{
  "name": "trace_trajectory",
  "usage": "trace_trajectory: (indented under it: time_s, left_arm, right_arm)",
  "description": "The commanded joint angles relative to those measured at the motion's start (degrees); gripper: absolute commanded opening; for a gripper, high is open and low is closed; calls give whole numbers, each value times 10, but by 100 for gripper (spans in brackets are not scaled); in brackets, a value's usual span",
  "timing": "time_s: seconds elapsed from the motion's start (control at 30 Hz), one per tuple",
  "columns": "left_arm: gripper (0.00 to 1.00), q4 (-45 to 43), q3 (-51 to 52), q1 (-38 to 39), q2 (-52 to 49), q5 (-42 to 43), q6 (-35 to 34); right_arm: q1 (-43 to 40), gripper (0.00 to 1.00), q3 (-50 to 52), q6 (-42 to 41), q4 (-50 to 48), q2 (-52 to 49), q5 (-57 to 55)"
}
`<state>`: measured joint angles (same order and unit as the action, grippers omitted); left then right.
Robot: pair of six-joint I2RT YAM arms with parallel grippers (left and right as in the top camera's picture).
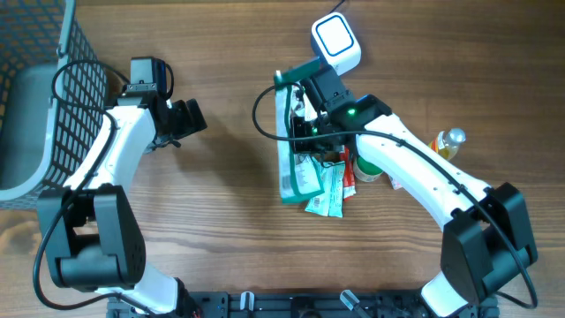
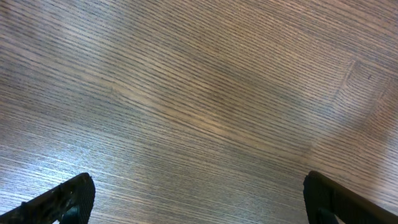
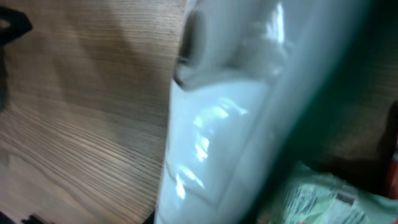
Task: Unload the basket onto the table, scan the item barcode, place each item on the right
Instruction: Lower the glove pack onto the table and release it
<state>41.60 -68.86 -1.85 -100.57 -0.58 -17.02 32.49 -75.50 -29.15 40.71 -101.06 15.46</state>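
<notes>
Two arms out: left pincer (image 1: 194, 117) gapes apart over the wood surface (image 1: 229, 221); right pincer (image 1: 290, 140) sits at the centre packet pile (image 1: 305, 177), jaws nearly closed on a packet.

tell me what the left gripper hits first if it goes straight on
The left gripper would likely meet the bare table first; its wrist view shows only wood ahead.

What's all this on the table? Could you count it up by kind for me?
Robot arms: 2, the left arm and the right arm
Wire basket: 1
White scanner: 1
Bottle: 1
Heap of packets: 1, too overlapped to count singly
Total: 6
</notes>
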Motion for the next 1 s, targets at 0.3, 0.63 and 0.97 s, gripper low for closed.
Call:
trace_trajectory:
  time_s: [0.3, 0.63, 0.97]
  left_arm:
    - [100, 0, -4, -2, 2, -4, 1]
    - [100, 0, -4, -2, 2, -4, 1]
    - [100, 0, -4, -2, 2, -4, 1]
  right_arm:
    - [2, 100, 2, -19, -3, -7, 12]
    - [-17, 100, -43, 36, -29, 14, 5]
    - [-19, 100, -43, 35, -31, 12, -28]
